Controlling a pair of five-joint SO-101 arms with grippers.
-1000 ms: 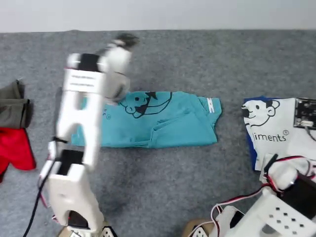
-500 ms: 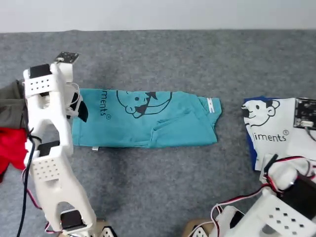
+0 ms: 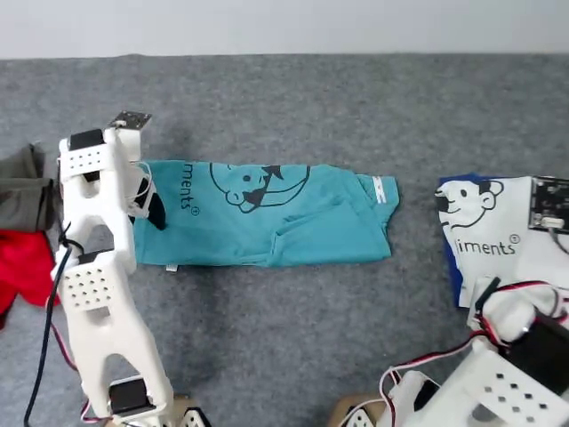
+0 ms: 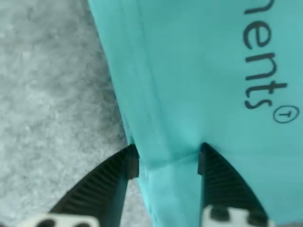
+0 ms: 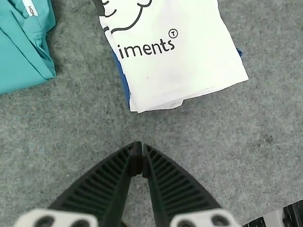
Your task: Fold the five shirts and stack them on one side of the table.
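high view: a grey, felt-like table covering [image 3: 373, 116] is noted, nubby and matte. a teal shirt [image 3: 284, 218] is laid at the middle, folded into a long flat band with a cartoon print and dark lettering, soft creases toward its right end. the left gripper [image 3: 148, 206] is placed on the band's left end, on a white, boxy plastic arm. a white shirt [image 3: 498, 233] is folded square at the right edge, on top of a blue shirt [image 3: 450, 260] of which a narrow strip is seen. a red garment [image 3: 27, 267] and a grey-olive garment [image 3: 21, 191] are heaped unfolded at the left edge. the right arm [image 3: 507, 365] is kept low at the near right corner, with red and white wires.

left wrist view: the left gripper [image 4: 165, 158] is shown close up, parted to a middling width and set astride the teal shirt's [image 4: 203, 71] folded side edge. the black ribbed fingers [image 4: 113, 177] are touching the cloth on either side. a smooth knit, stacked layers at the edge and a small pucker between the tips are recorded.

right wrist view: the right gripper [image 5: 139, 156] is seen with its ribbed tips pressed together, nothing between them, above bare covering [image 5: 246, 142]. the white shirt [image 5: 175, 52] is near, the blue shirt [image 5: 122, 75] edging it, a corner of the teal shirt [image 5: 23, 47] beside.
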